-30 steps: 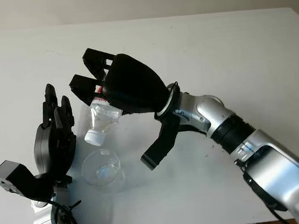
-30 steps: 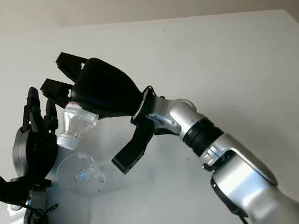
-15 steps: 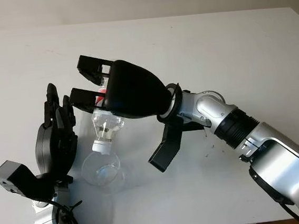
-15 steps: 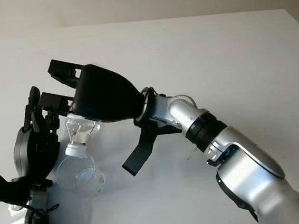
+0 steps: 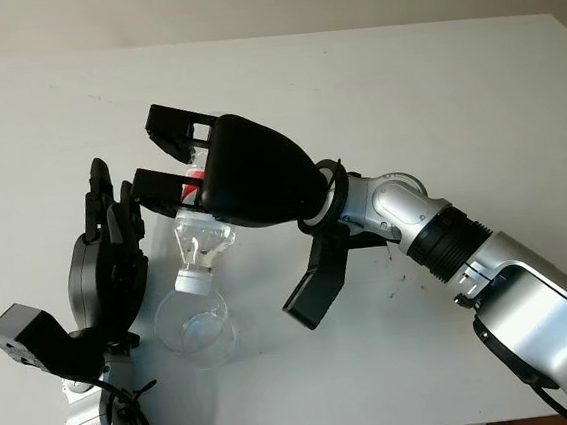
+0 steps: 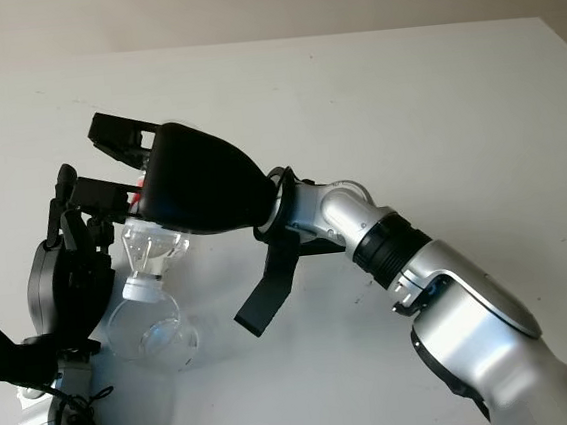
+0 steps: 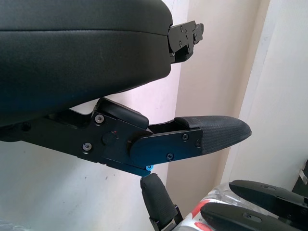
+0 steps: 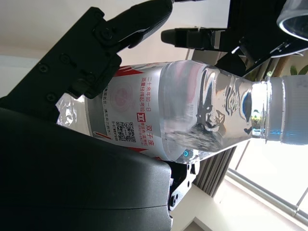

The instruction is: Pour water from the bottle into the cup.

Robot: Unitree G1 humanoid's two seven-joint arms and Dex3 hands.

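My right hand [image 5: 192, 176] is shut on a clear plastic bottle [image 5: 202, 242] with a red and white label [image 8: 130, 126]. The bottle is tipped neck-down, and its white cap [image 5: 189, 279] hangs just over the rim of a clear glass cup [image 5: 194, 325] on the white table [image 5: 433, 98]. In the right wrist view the bottle's neck [image 8: 267, 113] points away from the palm. My left hand [image 5: 108, 265] is open and upright just left of the cup, close beside it.
The right forearm [image 5: 437, 238] crosses the middle of the table from the lower right. A black wrist camera mount hangs down to the right of the cup.
The right hand has tipped the bottle from a slant to nearly straight down and brought its cap over the cup. The left hand has stayed in place.
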